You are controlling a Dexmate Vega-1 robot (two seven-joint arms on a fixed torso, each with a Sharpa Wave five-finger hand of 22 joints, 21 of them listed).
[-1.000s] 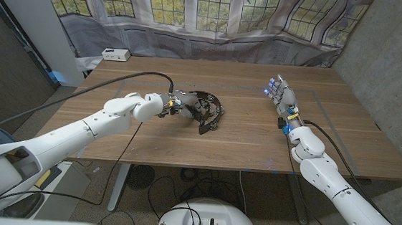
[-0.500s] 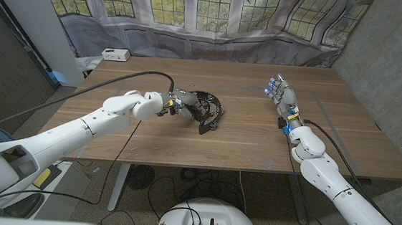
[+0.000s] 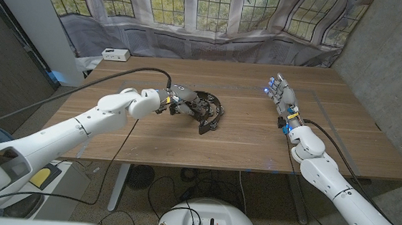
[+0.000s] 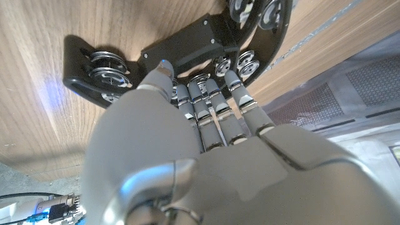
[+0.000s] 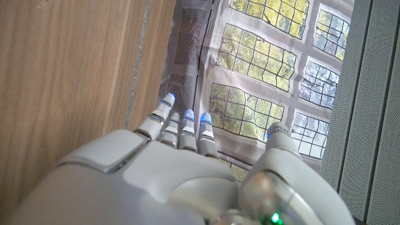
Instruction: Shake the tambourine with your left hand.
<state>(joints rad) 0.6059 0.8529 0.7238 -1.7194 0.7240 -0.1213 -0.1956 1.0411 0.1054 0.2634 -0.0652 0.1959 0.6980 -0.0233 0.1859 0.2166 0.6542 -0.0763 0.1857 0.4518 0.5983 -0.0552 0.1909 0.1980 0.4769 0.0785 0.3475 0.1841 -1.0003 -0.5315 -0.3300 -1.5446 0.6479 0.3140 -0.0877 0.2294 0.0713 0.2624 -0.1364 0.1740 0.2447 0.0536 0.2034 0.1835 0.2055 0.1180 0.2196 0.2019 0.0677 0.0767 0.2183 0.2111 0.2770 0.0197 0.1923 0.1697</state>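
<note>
We see the tambourine (image 3: 207,111), a black half-moon frame set with small metal jingles, lying on the wooden counter (image 3: 249,141) a little left of centre in the head view; one end of the frame points down toward the counter's near edge. The left robot hand (image 3: 180,104) reaches in from the lower left and meets the tambourine's left side; from this height we cannot tell whether the fingers grasp the frame or merely touch it.

The left wrist view brings us closer: the tambourine (image 4: 206,47) curves across the upper part of the picture, its paired jingles plain to see, and the left robot hand (image 4: 206,119) has its fingers (image 4: 236,94) stretched straight against the frame's inner edge, the thumb tip touching the black handle section; the fingers are not curled round the frame here, so we judge the hand released rather than clenched, though contact is clear.

In the right half of the head view the right robot hand (image 3: 281,97) stands well apart from the tambourine, fingers extended and holding nothing; the right wrist view shows the same right robot hand (image 5: 181,156) with blue-lit fingertips (image 5: 185,115) pointing toward a curtain printed with a leaded window (image 5: 262,75). A small white box (image 3: 114,54) sits at the counter's far left corner.
</note>
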